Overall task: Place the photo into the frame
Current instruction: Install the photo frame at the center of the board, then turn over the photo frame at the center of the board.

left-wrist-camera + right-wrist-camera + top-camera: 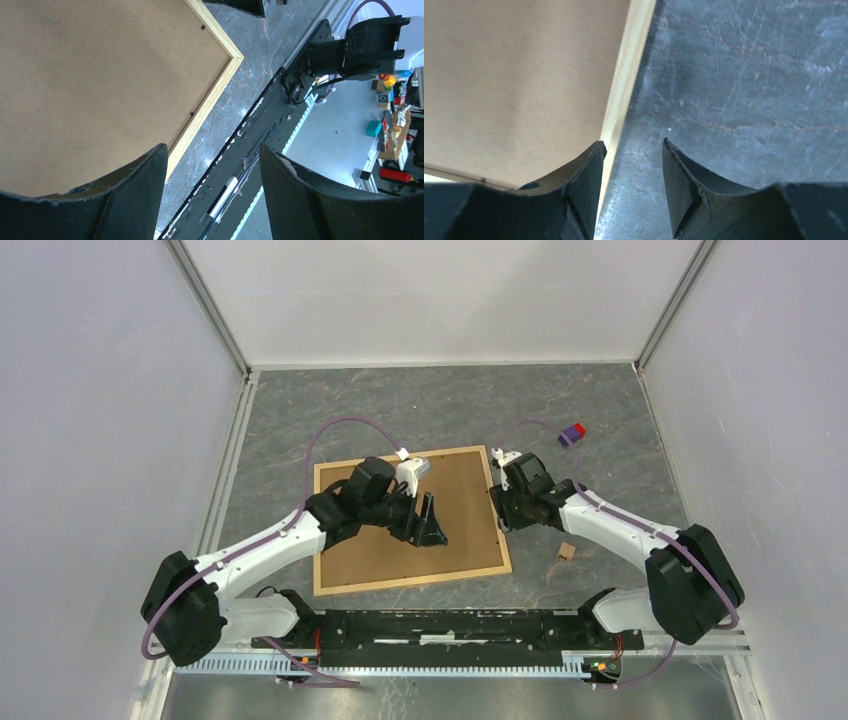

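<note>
The frame [470, 490] lies flat on the grey table with its brown fibreboard back up and a thin light wood rim around it. The photo is out of view. My left gripper [432, 525] hovers over the panel's middle-right part. In the left wrist view the left gripper [212, 150] is open with nothing between its fingers, and the frame's corner [232, 57] lies beyond them. My right gripper [503, 518] is at the frame's right edge. There the right gripper [633, 145] is open, one finger over the wooden rim [624, 85], the other over bare table.
A small red-and-blue block [572, 432] lies at the back right of the table. A small wooden block [566, 551] sits right of the frame, near the right arm. A black rail [450, 625] runs along the near edge, and walls close in both sides.
</note>
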Motion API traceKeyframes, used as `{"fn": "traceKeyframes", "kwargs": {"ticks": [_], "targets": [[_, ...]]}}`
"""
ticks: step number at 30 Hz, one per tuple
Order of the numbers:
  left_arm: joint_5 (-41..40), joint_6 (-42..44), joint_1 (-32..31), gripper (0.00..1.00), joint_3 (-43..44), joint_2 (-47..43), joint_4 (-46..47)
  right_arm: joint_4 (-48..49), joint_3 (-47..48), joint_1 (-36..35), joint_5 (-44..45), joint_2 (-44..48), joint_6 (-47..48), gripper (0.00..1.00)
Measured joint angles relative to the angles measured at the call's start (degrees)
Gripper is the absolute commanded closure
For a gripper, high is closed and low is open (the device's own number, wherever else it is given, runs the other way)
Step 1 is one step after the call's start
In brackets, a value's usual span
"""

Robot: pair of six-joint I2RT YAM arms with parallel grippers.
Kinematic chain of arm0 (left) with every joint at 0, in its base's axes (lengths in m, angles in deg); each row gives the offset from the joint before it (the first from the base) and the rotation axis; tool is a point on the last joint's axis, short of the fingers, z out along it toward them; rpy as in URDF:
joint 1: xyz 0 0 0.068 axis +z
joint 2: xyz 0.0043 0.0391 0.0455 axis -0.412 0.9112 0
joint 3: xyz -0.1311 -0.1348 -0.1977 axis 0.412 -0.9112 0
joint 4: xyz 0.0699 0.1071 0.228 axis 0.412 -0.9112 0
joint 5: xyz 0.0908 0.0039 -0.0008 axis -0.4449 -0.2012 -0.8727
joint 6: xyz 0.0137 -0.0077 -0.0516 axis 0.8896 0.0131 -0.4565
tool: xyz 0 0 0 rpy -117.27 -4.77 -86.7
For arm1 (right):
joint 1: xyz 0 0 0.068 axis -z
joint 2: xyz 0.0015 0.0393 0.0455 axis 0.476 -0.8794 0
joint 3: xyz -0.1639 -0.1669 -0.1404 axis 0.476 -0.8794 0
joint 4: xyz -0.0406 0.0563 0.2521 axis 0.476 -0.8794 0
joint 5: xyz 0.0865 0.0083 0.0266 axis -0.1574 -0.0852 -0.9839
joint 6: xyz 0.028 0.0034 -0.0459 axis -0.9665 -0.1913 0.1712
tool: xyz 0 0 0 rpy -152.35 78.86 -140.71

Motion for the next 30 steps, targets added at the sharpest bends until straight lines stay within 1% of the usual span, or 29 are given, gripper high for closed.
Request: {"fn": "traceKeyframes", "kwargs": {"ticks": [3,6,10,12,14,17,18,19,20,26,30], "targets": [[-0.81,0.00,-0.63,0.25,-0.24,-0.46,0.37,1.88,0.44,-0.02,-1.20,-0.20,-0.50,0.51],[-1.51,0.02,-1.62,0.24,-0.24,-0.48,0.52,3.04,0.42,-0.02,-2.49,-2.43,-0.90,0.56],[-4.35,0.57,-4.72,0.24,-0.24,-0.46,0.57,5.01,0.28,-0.04,-4.07,-5.40,-1.64,0.60],[-6.21,1.09,-6.88,0.23,-0.24,-0.39,0.50,5.81,-0.02,-0.13,-4.37,-6.08,-1.86,0.64],[-8.76,2.34,-9.33,0.23,-0.17,-0.02,0.44,6.49,-0.02,-0.13,-4.90,-6.43,-2.16,0.71],[-13.97,4.90,-14.23,0.23,0.50,1.73,0.33,6.91,-0.02,-0.11,-4.70,-6.64,-2.56,0.86],[-15.47,5.53,-15.72,0.23,0.85,2.47,0.24,7.23,-0.02,0.04,-4.90,-6.75,-2.86,0.89],[-17.62,6.29,-17.64,0.23,1.42,3.52,0.07,7.58,0.00,0.20,-4.81,-6.91,-3.52,0.96],[-19.15,7.15,-19.45,0.23,2.08,4.76,-0.07,8.00,0.00,0.31,-4.76,-7.02,-4.11,1.00],[-30.93,11.61,-28.92,0.20,4.96,12.44,-0.61,7.80,0.26,1.99,-5.92,-6.80,-5.66,1.00],[-39.23,14.86,-34.01,0.17,6.84,16.79,-1.62,3.72,2.38,4.44,-8.61,-6.91,-4.87,1.00]]}}
